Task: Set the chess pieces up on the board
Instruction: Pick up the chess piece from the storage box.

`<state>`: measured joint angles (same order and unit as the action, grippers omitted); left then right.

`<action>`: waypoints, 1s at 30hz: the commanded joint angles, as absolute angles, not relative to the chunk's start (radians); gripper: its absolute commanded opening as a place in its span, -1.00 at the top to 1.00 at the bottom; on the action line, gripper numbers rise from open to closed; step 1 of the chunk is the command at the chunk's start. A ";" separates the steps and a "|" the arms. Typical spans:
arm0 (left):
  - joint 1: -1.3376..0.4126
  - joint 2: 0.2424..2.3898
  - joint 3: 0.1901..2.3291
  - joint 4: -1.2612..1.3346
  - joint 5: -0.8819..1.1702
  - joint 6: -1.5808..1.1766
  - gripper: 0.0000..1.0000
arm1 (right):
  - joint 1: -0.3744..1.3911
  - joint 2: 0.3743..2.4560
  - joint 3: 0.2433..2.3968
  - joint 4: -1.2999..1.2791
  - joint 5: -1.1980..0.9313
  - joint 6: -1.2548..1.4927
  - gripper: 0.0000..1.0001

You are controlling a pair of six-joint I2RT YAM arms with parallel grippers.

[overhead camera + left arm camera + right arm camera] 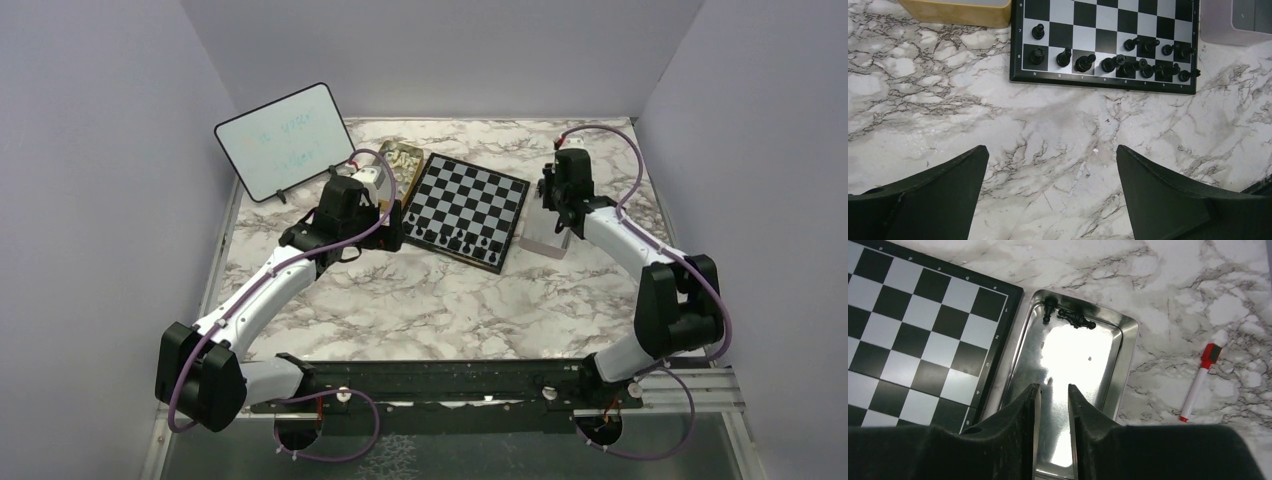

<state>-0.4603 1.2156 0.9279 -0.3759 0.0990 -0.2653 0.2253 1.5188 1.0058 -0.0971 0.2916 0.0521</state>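
- Top view: set high above and behind the arm bases, it faces down and forward over the whole marble-patterned table [420, 300].
- Left wrist view: close, looking down at the near edge of the flat black-and-white checked chessboard [1098, 20].
- Right wrist view: close, looking down on the shiny rectangular metal tray [1073, 355] and the same board's right edge.

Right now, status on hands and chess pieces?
Left hand open, empty. Right hand narrow over tray, empty. Black pieces on board edge rows; few in tray.

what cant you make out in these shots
Whiteboard writing: too small and faint, top view.
Black pieces in metal tray: kinds unclear, tiny and bunched, right wrist view.
Gold tin: contents cut off by frame edge, left wrist view.
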 commanded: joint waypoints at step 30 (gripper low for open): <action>-0.468 1.194 0.933 -0.374 0.113 -0.212 -0.98 | 0.122 1.921 1.157 0.113 0.185 0.447 0.50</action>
<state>-0.4652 1.2156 0.9279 -0.3840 0.0998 -0.2230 0.1249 1.8973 1.1255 0.0654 0.1925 0.4480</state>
